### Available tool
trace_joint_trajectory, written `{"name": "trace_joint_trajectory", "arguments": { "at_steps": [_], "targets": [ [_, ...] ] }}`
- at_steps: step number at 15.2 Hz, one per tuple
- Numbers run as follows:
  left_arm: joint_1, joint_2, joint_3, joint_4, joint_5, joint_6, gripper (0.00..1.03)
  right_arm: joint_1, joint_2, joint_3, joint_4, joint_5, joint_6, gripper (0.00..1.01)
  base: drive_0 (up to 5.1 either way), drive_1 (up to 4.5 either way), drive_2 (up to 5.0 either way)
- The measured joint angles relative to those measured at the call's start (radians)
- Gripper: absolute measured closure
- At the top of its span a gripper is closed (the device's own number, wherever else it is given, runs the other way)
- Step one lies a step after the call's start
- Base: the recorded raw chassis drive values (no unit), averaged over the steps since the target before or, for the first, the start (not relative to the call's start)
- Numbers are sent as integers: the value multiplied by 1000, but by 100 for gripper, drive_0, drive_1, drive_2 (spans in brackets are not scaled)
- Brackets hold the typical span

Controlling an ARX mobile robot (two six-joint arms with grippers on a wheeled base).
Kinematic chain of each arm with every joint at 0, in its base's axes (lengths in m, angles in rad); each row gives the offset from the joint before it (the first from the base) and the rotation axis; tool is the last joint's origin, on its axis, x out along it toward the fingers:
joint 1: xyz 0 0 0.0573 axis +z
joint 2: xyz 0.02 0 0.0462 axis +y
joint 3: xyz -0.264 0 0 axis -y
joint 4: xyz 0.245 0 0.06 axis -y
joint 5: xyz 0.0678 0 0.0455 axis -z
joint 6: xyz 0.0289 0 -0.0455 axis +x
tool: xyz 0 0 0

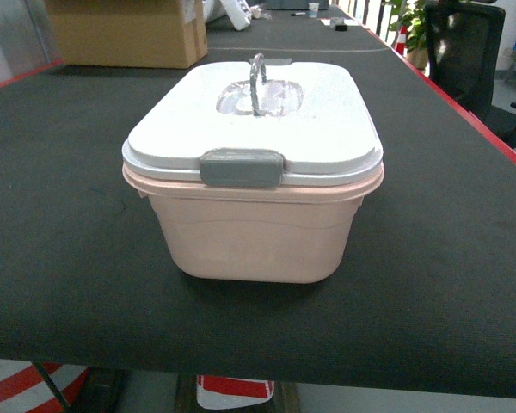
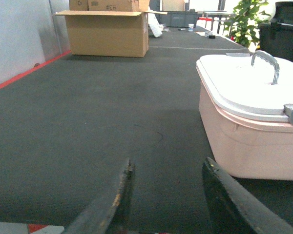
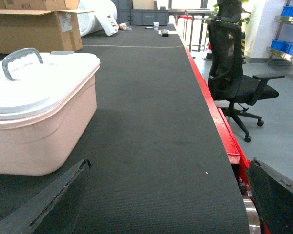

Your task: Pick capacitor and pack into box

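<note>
The left hand [image 2: 166,195] is still opening and the right hand [image 3: 166,195] is waiting wide open, both holding nothing. The box [image 1: 253,172] is sitting shut on the dark worktop [image 1: 60,215], at two o'clock from the left hand. I think lifting the lid [image 1: 327,129] comes first. The capacitor is not showing anywhere.

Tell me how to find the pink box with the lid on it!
Look at the long black table. Right in its middle sits the box, pale pink with a white lid. A grey latch and loop handle set it apart from the brown cardboard carton behind.
</note>
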State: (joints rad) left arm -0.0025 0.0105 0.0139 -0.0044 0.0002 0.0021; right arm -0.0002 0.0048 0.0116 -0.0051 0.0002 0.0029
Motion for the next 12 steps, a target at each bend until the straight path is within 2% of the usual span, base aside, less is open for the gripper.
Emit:
{"name": "trace_joint_trajectory", "arguments": {
  "at_steps": [5,12],
  "targets": [
    [0,0,0,0,0,1,3,0,0,0,0,0,0,3,0,0,0],
    [0,0,0,0,0,0,5,0,0,0,0,0,0,3,0,0,0]
  ]
}}
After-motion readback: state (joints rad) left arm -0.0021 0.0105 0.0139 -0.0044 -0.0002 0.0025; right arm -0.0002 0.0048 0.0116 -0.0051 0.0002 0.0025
